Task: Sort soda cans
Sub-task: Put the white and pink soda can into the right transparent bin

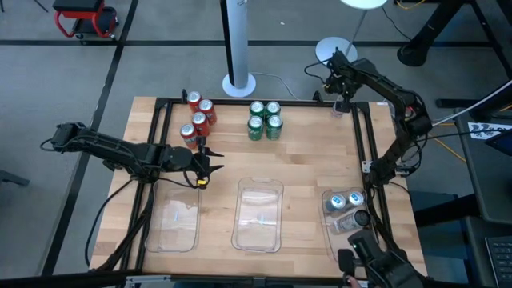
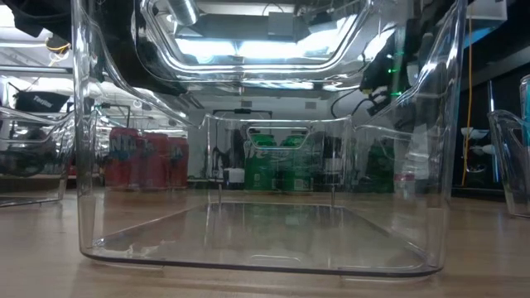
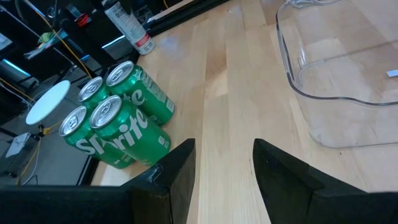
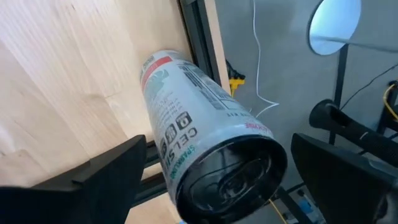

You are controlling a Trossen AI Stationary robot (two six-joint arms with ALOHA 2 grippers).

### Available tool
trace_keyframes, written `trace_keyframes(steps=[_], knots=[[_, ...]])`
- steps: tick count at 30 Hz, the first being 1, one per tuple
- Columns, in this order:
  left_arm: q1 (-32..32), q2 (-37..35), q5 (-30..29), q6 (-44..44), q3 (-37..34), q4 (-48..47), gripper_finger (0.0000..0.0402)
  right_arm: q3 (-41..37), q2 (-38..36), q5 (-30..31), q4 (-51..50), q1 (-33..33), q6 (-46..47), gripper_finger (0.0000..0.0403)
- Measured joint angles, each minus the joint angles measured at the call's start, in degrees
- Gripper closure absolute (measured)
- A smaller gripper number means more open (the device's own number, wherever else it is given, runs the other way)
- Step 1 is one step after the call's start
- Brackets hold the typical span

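Already some sorting shows: two silver-blue cans (image 1: 345,200) stand in the right tray (image 1: 330,228), with what looks like another lying beside them, though I cannot be sure of it. The middle tray (image 1: 258,214) and the left tray (image 1: 174,226) hold nothing that I can make out.

Over at the far right corner of the desk (image 1: 312,160), the right gripper (image 1: 340,104) has its jaws spread as wide as they go around a silver can (image 4: 199,149). In its wrist view the can sits between the fingers without either one clearly pressing on it, so I would call it ready to be taken, not yet held.

The left gripper (image 1: 204,166) hovers just beside the four red cans (image 1: 198,116) at the far left of the desk, jaws partly parted and nothing between them. The four green cans (image 1: 265,120) stand bunched at the far middle.

By my reckoning the silver lot is mostly dealt with, this last can being the one about to be taken, while the reds and greens are wholly untouched. So well under half is done.
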Motion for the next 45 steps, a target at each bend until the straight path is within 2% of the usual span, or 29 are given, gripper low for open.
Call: trace_keyframes(steps=[16,21,27,38,45], knots=[[0.00,0.00,0.00,-0.22,0.00,0.00,0.0249,0.02,5.97,-0.70,-0.45,-0.33,-0.63,0.0010],[0.00,0.00,0.00,-0.22,0.00,0.00,0.0249,0.02,7.27,-0.72,-0.45,-0.31,-0.74,0.0057],[0.00,0.00,0.00,-0.03,0.00,0.02,0.0249,0.11,7.39,-0.76,-1.29,-0.24,-2.02,0.0152],[0.00,0.02,0.00,0.11,0.00,0.02,0.0249,0.70,6.41,-1.15,-3.73,1.51,-4.99,0.0155],[0.00,0.00,0.00,0.24,0.00,0.03,0.0249,3.70,3.60,-0.81,-8.00,6.12,-5.12,0.0155]])
